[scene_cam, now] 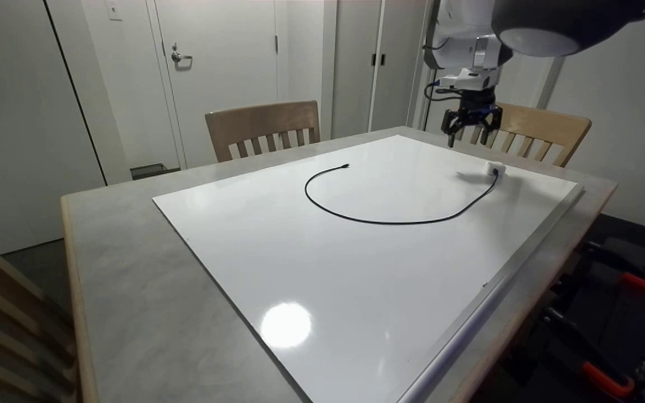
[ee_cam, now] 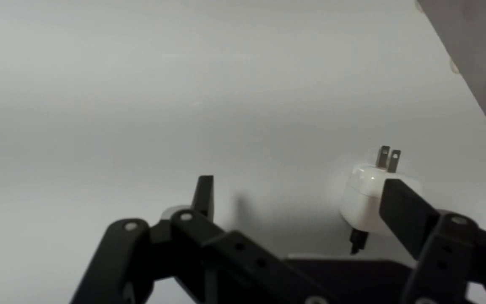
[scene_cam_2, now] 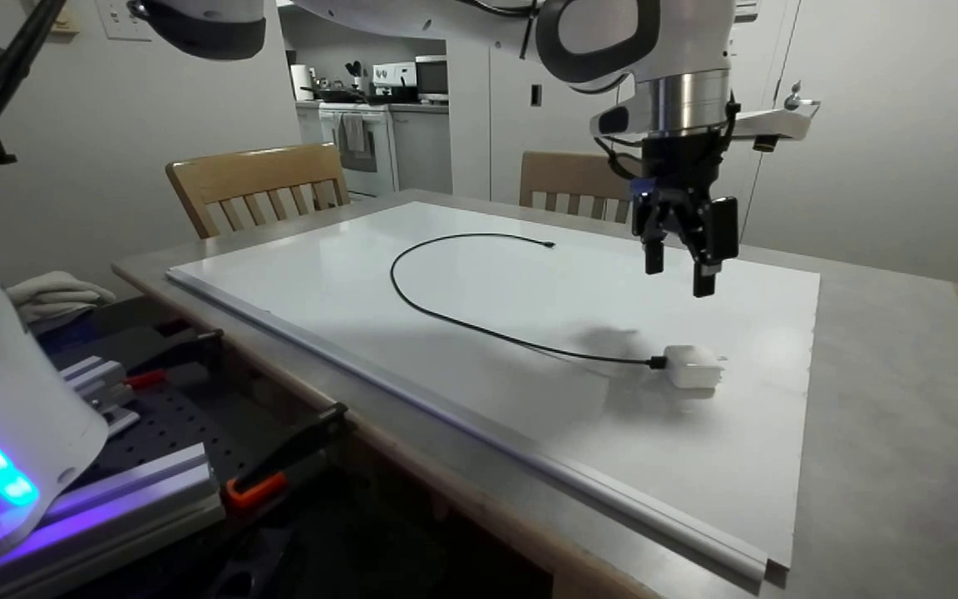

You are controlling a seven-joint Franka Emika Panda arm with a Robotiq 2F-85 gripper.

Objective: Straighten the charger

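The charger is a long thin black cable (scene_cam: 395, 223) lying in a wide U-shaped curve on a white board. It shows in both exterior views (scene_cam_2: 479, 329). One end is plugged into a white power adapter (scene_cam_2: 692, 367). The free end (scene_cam_2: 549, 245) has a small connector. In the wrist view the adapter (ee_cam: 359, 202) has two metal prongs, and one finger partly covers it. Only a short stub of cable (ee_cam: 358, 240) shows there. My gripper (scene_cam: 468, 140) is open and empty, in the air above the board near the adapter. It also shows in an exterior view (scene_cam_2: 678, 277).
The white board (scene_cam: 300, 263) lies on a grey table (scene_cam: 149, 291) and has a raised metal rail (scene_cam_2: 479, 433) along one edge. Wooden chairs (scene_cam: 266, 126) stand around the table. Clamps with orange handles (scene_cam_2: 254, 491) sit near the robot base.
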